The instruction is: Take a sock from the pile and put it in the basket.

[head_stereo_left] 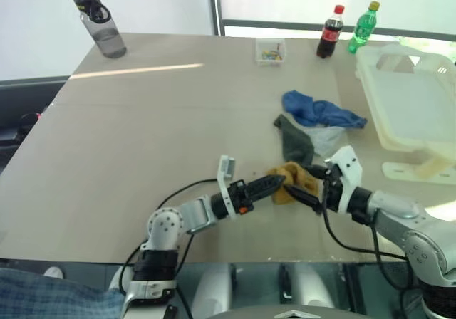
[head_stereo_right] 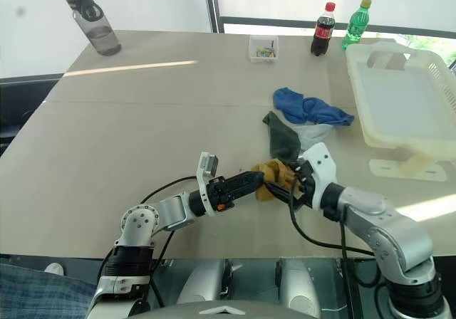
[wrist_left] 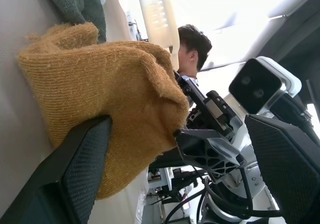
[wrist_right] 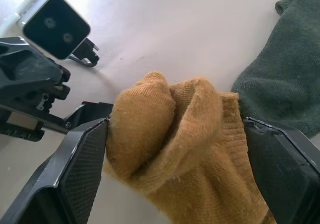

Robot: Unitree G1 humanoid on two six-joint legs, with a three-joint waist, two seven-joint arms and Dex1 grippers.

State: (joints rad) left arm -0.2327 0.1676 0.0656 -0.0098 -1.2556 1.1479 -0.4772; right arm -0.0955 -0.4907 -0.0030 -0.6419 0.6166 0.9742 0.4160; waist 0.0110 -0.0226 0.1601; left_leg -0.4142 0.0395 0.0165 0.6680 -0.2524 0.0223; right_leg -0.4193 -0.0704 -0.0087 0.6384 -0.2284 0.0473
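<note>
- The yellow sock [head_stereo_left: 291,181] lies bunched on the table [head_stereo_left: 142,141], at the near end of the pile [head_stereo_left: 313,130], and both grippers meet at it.
- The right gripper [wrist_right: 175,159] has its two fingers spread wide, one on each side of the yellow sock; the sock sits between the pads and touches them, but it rests on the table and is not lifted.
- The left gripper [wrist_left: 185,179] is also spread wide. One finger [wrist_left: 80,169] lies against the sock's side; the other finger stands apart from it.
- In the head views the left gripper comes to the sock from the robot's left, and the right gripper from the right, so the tips almost meet.
- Just behind the yellow sock lies a dark green sock [head_stereo_left: 296,142], then a pale white sock [head_stereo_left: 326,138] and a blue sock [head_stereo_left: 320,111] farther back.
- The basket [head_stereo_left: 399,123] stands on the robot's right side of the table, beside the pile.
- At the far edge stand a small clear box [head_stereo_left: 271,50], a cola bottle [head_stereo_left: 329,33] and a green bottle [head_stereo_left: 362,28]; a grey water bottle [head_stereo_left: 100,21] is at the far left corner.
- A person [wrist_left: 192,49] shows behind the grippers in the left wrist view.
</note>
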